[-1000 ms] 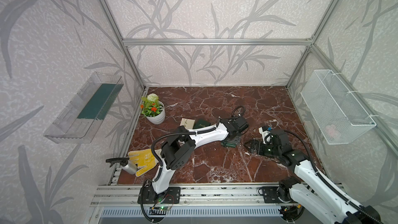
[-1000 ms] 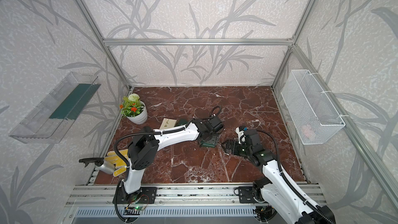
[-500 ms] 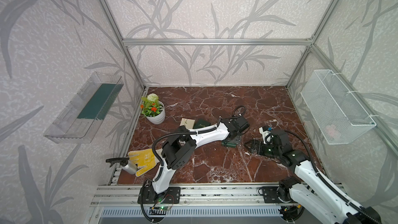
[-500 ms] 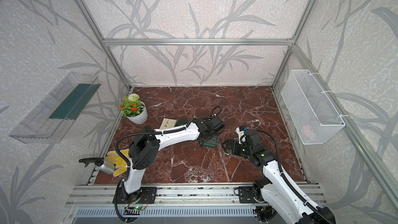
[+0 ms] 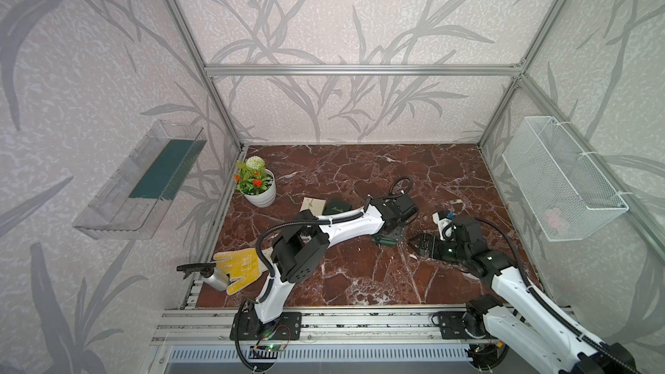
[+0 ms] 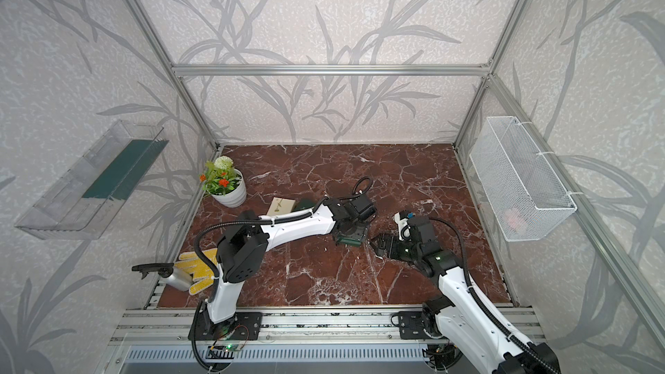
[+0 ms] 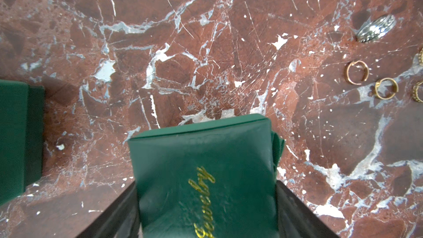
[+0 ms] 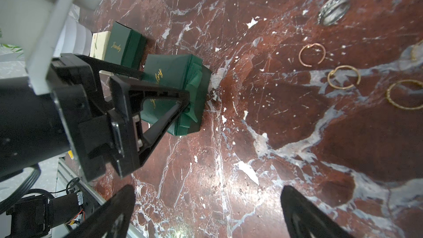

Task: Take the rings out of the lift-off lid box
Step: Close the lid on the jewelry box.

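Left pincer [image 7: 206,186] straddles the green lift-off lid box [image 7: 201,147], one finger at each side wall, touching or near enough. Can't tell whether it is clamped or slack. Right pincer [image 8: 206,214] is wide apart and empty, over bare worktop [image 8: 251,133] near the rings [image 8: 343,77]. Rings lie loose on the marble, out of the box and apart from it: a silver band [image 8: 334,10], a copper open hoop [image 8: 312,54], and gold ones close together.

Risks:
- The box looks skewed, with the lid dented and a green ribbon bow poking out one side. With a slack grip it could tip or slide.
- The inside is hidden, so a leftover ring could spill or get missed.
- The hoops are thin and lie flat on hard stone, so a pinch may skid or flick one away.
- The gold ones sit near each other, so two could get caught at once.
- Both arms crowd the same spot. A sweep by the right one toward the box risks a knock.

Views:
- The left wrist view gives the lid top with gold "Jewelry" script and the finger-to-wall contact.
- The right wrist view best shows the ribbon bow, plus a second green box [image 8: 123,46] and a cream box [image 8: 99,42] behind.
- In both top views the rings are too small to count, but the arms' layout is clear.
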`<state>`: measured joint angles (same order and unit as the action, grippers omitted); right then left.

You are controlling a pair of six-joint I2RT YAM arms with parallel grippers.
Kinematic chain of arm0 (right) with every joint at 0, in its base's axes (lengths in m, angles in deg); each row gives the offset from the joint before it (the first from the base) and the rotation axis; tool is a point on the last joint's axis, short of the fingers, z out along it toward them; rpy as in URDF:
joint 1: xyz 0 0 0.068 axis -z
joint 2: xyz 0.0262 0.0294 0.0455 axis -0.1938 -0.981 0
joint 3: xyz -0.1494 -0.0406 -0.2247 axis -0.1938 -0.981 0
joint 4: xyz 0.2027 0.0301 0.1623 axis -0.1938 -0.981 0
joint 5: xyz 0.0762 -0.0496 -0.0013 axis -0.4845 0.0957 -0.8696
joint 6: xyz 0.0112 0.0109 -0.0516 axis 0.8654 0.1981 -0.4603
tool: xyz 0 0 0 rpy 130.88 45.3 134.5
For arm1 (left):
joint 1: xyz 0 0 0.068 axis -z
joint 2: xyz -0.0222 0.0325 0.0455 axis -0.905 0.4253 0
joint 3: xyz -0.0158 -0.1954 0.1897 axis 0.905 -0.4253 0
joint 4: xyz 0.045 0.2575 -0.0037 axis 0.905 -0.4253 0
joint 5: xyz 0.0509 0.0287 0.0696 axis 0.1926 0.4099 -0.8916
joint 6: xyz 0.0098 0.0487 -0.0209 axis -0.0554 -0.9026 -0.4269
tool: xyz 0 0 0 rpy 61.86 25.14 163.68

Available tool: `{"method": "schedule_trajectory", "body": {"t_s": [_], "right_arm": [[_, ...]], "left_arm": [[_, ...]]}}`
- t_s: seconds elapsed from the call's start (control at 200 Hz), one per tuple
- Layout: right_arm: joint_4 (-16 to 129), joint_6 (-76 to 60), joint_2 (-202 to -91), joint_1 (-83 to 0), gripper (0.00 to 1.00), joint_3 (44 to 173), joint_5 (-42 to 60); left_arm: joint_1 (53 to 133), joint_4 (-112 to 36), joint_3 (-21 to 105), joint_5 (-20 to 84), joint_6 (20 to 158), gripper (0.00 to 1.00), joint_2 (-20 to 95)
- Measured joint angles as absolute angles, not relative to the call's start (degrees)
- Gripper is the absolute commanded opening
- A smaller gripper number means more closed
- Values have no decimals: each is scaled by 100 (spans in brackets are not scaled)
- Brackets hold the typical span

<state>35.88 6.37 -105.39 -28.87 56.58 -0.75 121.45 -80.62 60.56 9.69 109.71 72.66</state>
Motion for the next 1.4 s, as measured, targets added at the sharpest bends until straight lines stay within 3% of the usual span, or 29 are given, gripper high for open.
{"method": "schedule_trajectory", "body": {"t_s": [1.4], "right_arm": [[3636,783,-10604,-2869,99,5561,-237]], "left_arm": [[12136,-7918,6056,1006,10741,97,7266]]}}
